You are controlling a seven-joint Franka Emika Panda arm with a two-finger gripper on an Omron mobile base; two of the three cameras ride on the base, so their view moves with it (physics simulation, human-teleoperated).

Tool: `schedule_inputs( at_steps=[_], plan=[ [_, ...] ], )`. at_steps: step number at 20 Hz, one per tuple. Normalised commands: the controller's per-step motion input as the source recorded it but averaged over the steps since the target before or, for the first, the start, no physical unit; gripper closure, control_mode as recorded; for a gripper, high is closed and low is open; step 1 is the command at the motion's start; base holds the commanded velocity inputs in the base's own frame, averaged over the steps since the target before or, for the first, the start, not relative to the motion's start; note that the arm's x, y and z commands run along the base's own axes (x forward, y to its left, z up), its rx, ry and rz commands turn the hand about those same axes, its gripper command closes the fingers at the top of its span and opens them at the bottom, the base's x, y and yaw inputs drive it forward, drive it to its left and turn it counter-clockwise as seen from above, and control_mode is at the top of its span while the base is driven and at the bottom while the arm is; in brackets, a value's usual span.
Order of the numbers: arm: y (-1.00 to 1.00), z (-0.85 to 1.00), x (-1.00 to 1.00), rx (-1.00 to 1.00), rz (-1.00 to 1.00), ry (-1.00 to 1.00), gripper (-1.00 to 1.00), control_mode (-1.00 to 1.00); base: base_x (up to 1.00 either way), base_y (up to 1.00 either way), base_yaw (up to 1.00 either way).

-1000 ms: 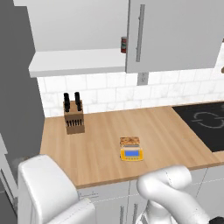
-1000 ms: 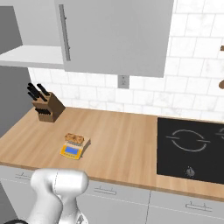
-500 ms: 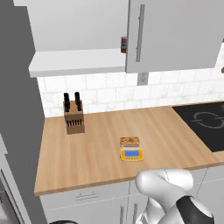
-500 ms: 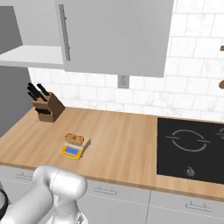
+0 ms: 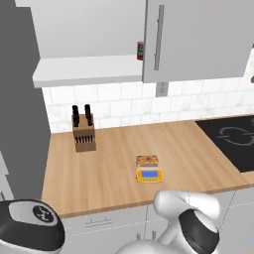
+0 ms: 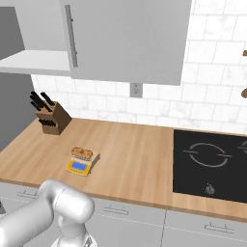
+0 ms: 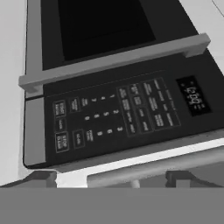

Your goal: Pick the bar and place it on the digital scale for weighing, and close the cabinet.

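The tan, speckled bar [image 5: 147, 159] [image 6: 82, 153] lies on the back of the yellow digital scale [image 5: 149, 175] [image 6: 78, 167], whose blue display faces the counter's front edge. Above, the grey cabinet [image 5: 198, 39] [image 6: 125, 38] has its right door flat against the front. Its left compartment stands open, showing a white shelf [image 5: 84, 69]. My gripper [image 7: 111, 179] is open, its dark fingertips [image 7: 41, 177] wide apart with nothing held. It is far from the counter and looks at a black appliance control panel [image 7: 118, 118].
A wooden knife block [image 5: 83, 134] [image 6: 54, 118] stands at the back left of the wooden counter [image 5: 109, 178]. A black cooktop [image 6: 210, 159] is set in on the right. A red can [image 5: 140, 51] sits inside the cabinet. A grey bar handle [image 7: 113, 57] crosses the appliance.
My arm has swung down and to the left below the counter's front edge. The bar, scale and cabinet have not moved.
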Motion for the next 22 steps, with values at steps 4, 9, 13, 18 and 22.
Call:
schedule_inputs(
  at_steps=[4, 9, 13, 18, 22],
  plan=[
    [0.56, -0.24, 0.64, -0.08, -0.01, 0.03, -1.0, -1.0, 0.0, 0.0, 0.0],
    [0.04, -0.26, 1.0, -0.03, -0.01, 0.05, -1.0, -1.0, 0.0, 0.0, 0.0],
    [0.0, -0.34, 1.0, -0.06, -0.03, 0.08, -1.0, -1.0, 0.0, 0.0, 0.0],
    [-0.66, -0.02, 0.31, 0.01, -0.07, 0.0, -1.0, -1.0, 0.0, 0.0, 0.0],
    [-0.9, 0.0, 0.96, 0.04, -0.11, 0.05, -1.0, -1.0, 0.0, 0.0, 0.0]
  ],
)
